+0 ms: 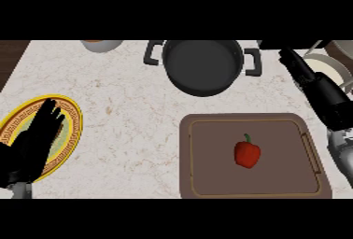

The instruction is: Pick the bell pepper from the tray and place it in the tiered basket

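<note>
A red bell pepper [247,154] with a green stem lies near the middle of the brown tray [207,186] at the lower right of the counter. The tiered basket [329,65] shows only partly at the top right corner. My right hand [325,95] reaches along the right edge, above and to the right of the tray. Its straight fingers point up-left toward the basket, it holds nothing, and it partly hides the basket. My left hand [38,135] rests open at the lower left, lying over a yellow-rimmed plate [74,122].
A dark pot [203,65] with two side handles stands at the back centre, just beyond the tray. A small bowl [102,45] sits at the back left. Speckled counter lies between the plate and the tray.
</note>
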Robot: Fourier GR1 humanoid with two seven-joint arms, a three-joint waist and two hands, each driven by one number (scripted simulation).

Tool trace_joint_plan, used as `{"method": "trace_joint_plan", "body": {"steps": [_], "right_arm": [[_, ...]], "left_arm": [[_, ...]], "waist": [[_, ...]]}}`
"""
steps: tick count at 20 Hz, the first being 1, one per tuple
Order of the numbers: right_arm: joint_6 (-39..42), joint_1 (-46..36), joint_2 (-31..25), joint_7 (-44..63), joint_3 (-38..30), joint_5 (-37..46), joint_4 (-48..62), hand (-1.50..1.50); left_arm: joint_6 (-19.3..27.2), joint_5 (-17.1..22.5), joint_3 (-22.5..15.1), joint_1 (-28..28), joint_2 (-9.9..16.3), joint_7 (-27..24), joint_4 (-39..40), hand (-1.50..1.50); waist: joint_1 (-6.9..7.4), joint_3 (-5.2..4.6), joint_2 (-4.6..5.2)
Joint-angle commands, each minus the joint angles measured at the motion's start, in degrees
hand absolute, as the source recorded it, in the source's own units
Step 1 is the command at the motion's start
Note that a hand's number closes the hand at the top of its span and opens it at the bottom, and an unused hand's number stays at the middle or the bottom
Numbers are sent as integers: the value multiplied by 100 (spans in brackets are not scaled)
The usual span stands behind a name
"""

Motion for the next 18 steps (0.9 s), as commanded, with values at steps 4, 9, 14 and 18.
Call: {"method": "trace_joint_plan", "body": {"steps": [4, 9, 14, 18], "right_arm": [[-1070, 1450, 1867, -927, -947, -1546, 304, 150], [-1743, 2100, 3108, -2601, -1652, -2259, -35, -150], [-3535, 3381, 3098, -2465, -893, -339, 879, -150], [-4161, 3830, 2253, -1251, -408, 772, 1039, -150]], "left_arm": [[-112, -203, 205, 358, 396, 15, 488, 0], [-282, -306, 63, 784, 438, -57, 736, 0], [-455, -355, 101, 601, 561, -241, 871, 0], [-647, -301, 101, 395, 705, -101, 897, 0]], "waist": [[-184, 133, -54], [-336, 111, -145], [2, 4, -58], [120, -12, -66]]}}
